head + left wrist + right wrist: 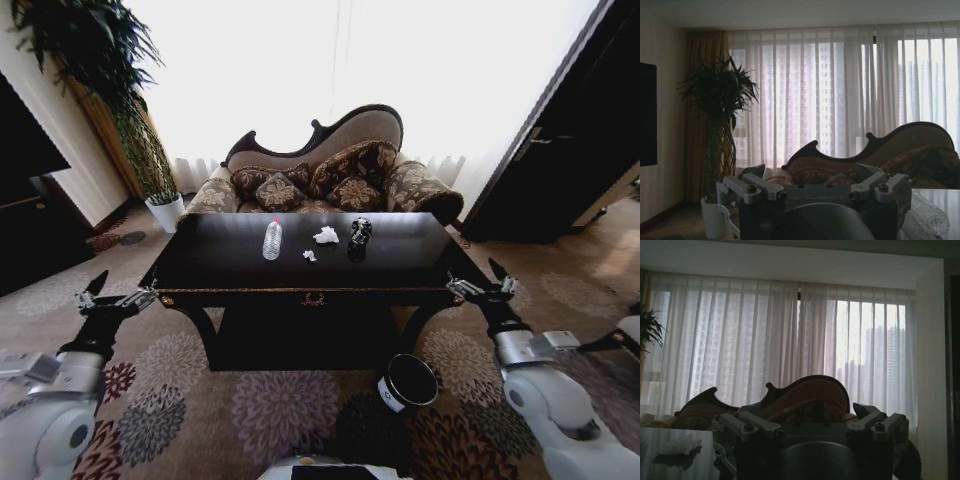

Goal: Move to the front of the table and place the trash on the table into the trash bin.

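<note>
The dark glossy table stands straight ahead. On its top lies the trash: a clear plastic bottle, white paper scraps, and a dark crushed can. The black round trash bin sits on the carpet below the table's front right. My left gripper hovers open off the table's front left corner. My right gripper is open off the front right corner. Beyond the left gripper in the left wrist view lies the bottle. The right gripper in the right wrist view faces the sofa.
A patterned sofa stands right behind the table. A tall plant in a white pot is at the back left, beside dark furniture. A dark door is at the right. Flowered carpet lies in front.
</note>
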### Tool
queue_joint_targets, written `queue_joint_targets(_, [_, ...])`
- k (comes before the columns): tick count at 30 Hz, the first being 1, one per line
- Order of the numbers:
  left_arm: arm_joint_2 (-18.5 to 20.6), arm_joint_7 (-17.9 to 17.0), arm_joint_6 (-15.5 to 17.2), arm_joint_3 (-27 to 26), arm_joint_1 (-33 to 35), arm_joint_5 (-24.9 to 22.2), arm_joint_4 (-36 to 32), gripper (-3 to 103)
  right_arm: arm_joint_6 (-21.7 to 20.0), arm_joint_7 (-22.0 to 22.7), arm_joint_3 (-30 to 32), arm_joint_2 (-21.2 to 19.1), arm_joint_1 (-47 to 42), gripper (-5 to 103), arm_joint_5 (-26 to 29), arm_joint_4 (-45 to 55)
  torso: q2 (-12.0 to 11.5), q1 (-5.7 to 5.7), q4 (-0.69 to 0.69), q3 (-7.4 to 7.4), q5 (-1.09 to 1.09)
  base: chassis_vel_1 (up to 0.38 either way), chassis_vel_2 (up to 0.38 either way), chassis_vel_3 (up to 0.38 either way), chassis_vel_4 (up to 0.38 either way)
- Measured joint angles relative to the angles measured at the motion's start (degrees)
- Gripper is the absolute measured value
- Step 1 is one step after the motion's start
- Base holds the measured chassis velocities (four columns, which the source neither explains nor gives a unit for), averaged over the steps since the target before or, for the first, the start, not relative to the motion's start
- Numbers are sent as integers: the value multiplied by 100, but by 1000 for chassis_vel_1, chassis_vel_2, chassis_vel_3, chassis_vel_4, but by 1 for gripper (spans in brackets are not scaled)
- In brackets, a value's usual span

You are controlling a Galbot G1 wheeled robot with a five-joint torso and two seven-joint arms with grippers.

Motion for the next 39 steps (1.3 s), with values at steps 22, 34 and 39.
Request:
queue_joint_targets(22, [52, 28, -26, 40, -11, -13, -7, 100, 90, 39, 6, 32, -23, 100, 2, 29, -4, 9, 1, 3, -1, -67, 62, 64, -74])
queue_joint_targets(34, [906, -226, 258, 368, -408, -704, -187, 100, 68, 106, 42, 95, -79, 100, -31, 293, 2, -6, -1, -2, -2, -20, 29, 24, -22])
queue_joint_targets(39, [1524, -444, 604, 322, -783, -1476, -297, 100, 42, 96, 3, 86, -73, 100, -81, 345, 1, -2, 2, -1, 0, 8, -10, -9, 10])
